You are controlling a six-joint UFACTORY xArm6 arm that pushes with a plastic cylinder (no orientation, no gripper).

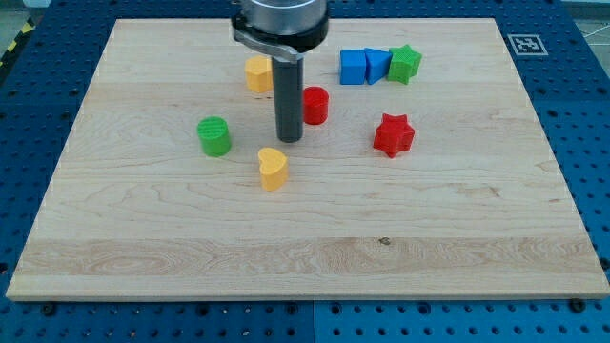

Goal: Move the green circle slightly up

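The green circle (214, 135) is a short green cylinder on the wooden board (305, 229), left of centre. My tip (290, 139) is the lower end of the dark rod and rests on the board to the right of the green circle, a clear gap apart. The tip stands just above the yellow heart (273, 168) and just left of the red cylinder (315, 105). The rod's upper part hides a bit of the yellow block (257, 72) behind it.
A blue cube (354, 67), a blue block (376, 65) and a green star (404, 64) sit in a row at the view's top right. A red star (393, 135) lies right of centre. Blue perforated table surrounds the board.
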